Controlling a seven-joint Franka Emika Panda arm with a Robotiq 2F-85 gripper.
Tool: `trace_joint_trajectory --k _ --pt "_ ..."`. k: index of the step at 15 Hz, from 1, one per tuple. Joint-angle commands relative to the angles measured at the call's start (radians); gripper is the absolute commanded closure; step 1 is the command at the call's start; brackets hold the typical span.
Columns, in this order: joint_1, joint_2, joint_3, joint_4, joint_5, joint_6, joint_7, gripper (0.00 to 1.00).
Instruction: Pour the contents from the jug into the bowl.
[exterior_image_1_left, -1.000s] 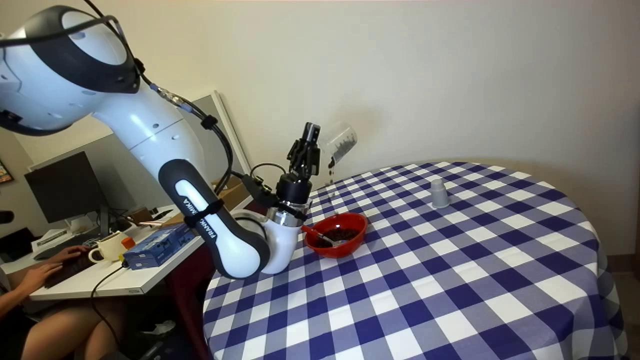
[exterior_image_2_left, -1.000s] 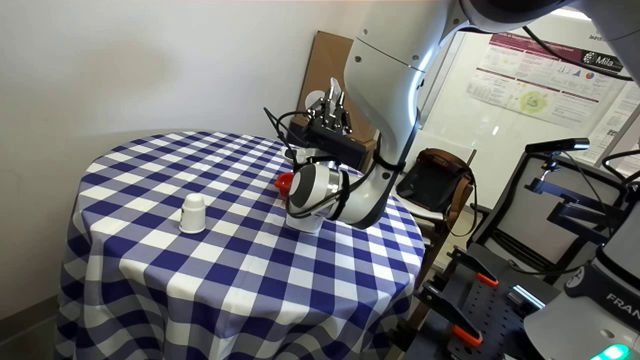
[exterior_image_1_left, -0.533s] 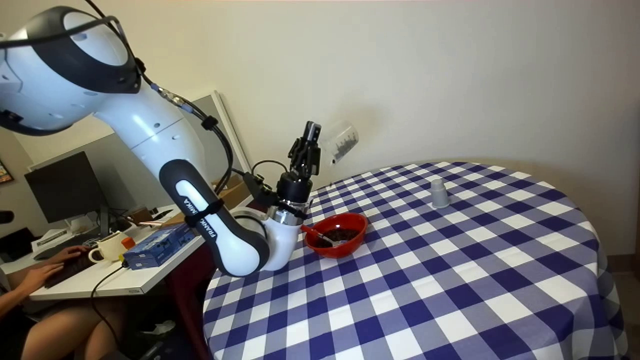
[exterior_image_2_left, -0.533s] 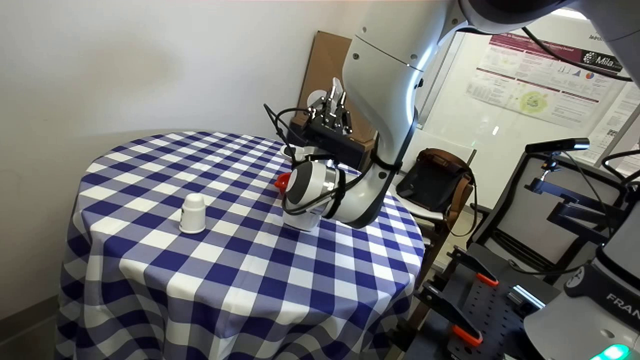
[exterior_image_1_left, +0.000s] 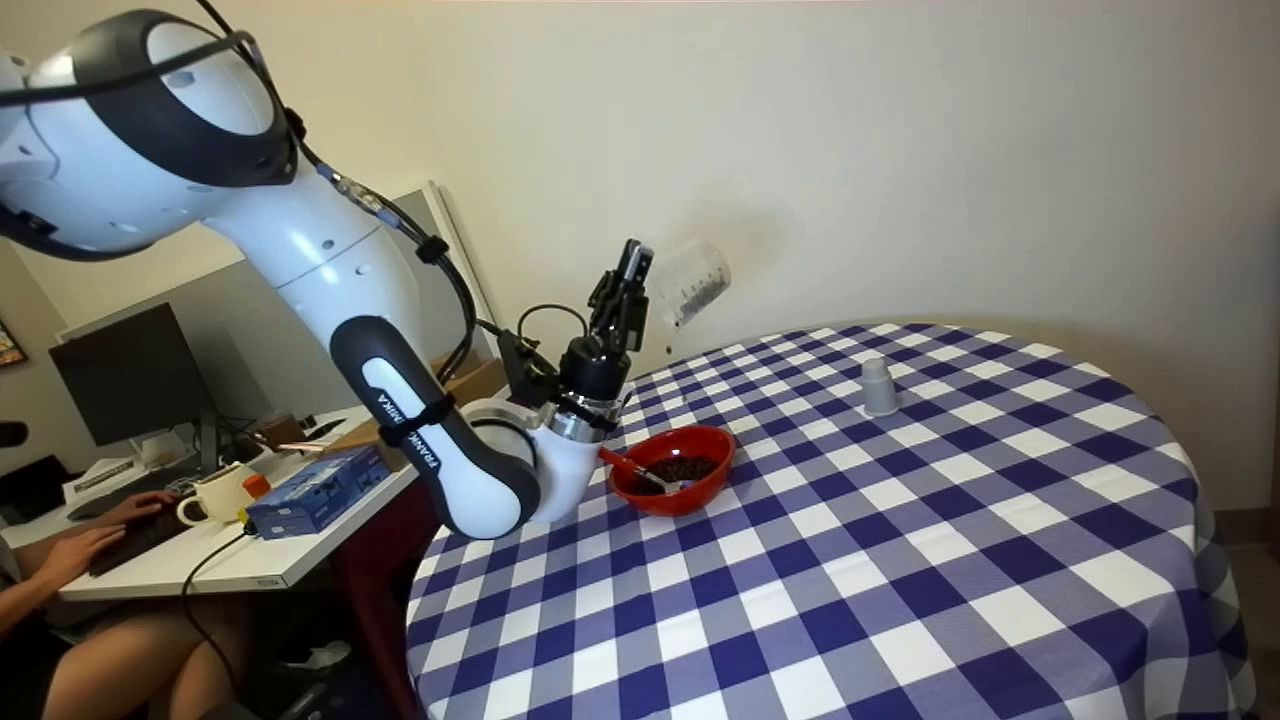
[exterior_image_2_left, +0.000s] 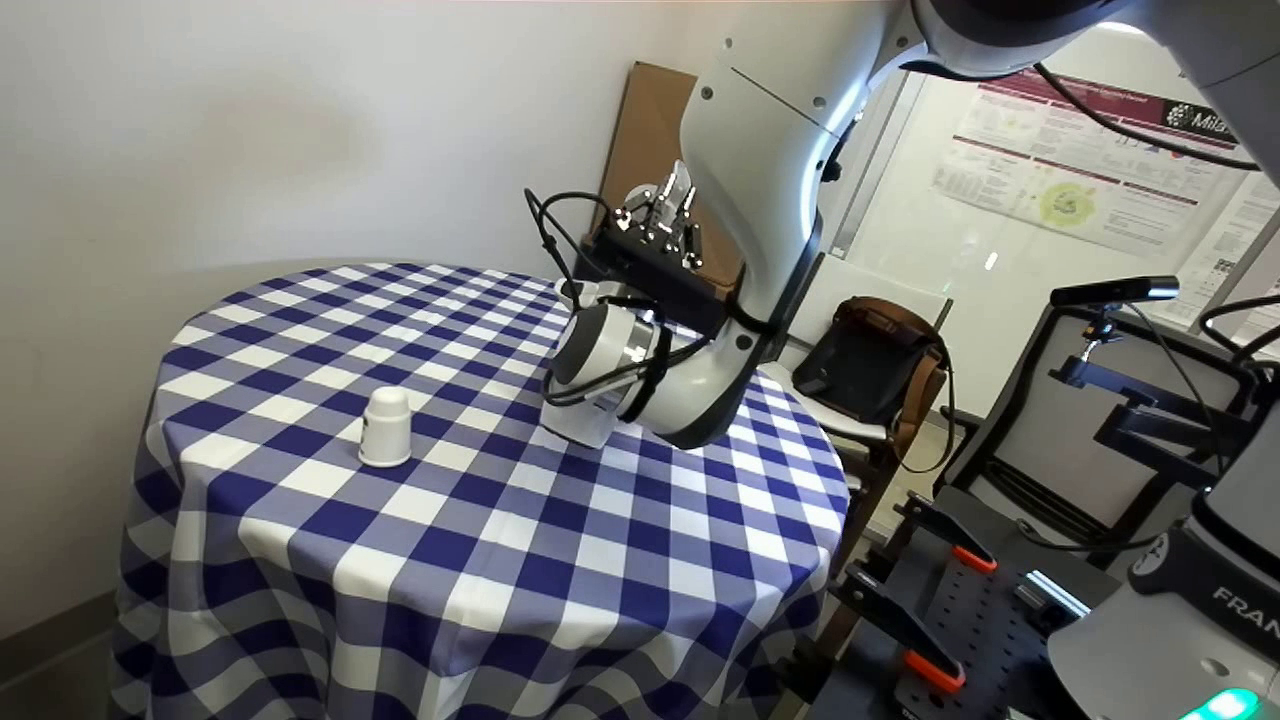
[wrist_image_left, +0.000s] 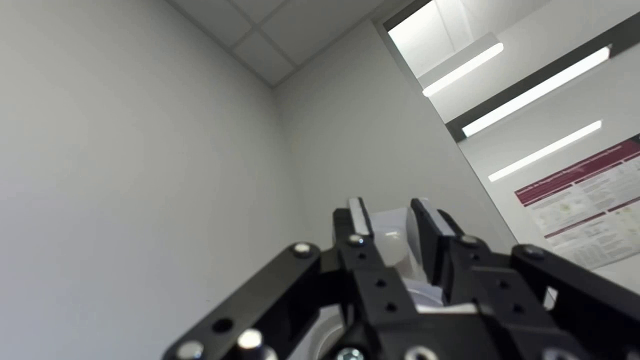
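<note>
My gripper (exterior_image_1_left: 638, 262) is shut on the clear jug (exterior_image_1_left: 698, 288) and holds it high, tilted with its mouth down, above the red bowl (exterior_image_1_left: 700, 492). A small dark speck shows in the air below the jug's mouth. The bowl stands on the checked table with dark bits inside and a red-handled utensil leaning in it. In an exterior view the gripper (exterior_image_2_left: 662, 205) shows with parts of the jug (exterior_image_2_left: 681, 180) beside the fingers; the arm hides the bowl. In the wrist view the jug (wrist_image_left: 392, 245) shows between the fingers (wrist_image_left: 388, 210), partly hidden by them.
A white cup-like stack (exterior_image_1_left: 880, 388) stands on the checked tablecloth (exterior_image_1_left: 900, 520); it also shows in an exterior view (exterior_image_2_left: 386, 430). A wall is close behind the table. A desk with a blue box (exterior_image_1_left: 318, 488) and a seated person's hands are at the left.
The gripper and jug have moved slightly right in an exterior view. The falling stream of dark bits has thinned to a few specks. The arm now covers the bowl in an exterior view.
</note>
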Motion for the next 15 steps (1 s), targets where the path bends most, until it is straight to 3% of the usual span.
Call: trace_joint_trajectory --k 1,9,15 --pt "-0.042 -0.009 0.047 0.059 0.054 0.015 -0.053 0.88" --pt "-0.164 -0.037 0.188 0.181 0.2 0.065 -0.185 0.88" --pt "-0.215 -0.082 0.227 0.272 0.373 0.147 -0.282 0.88"
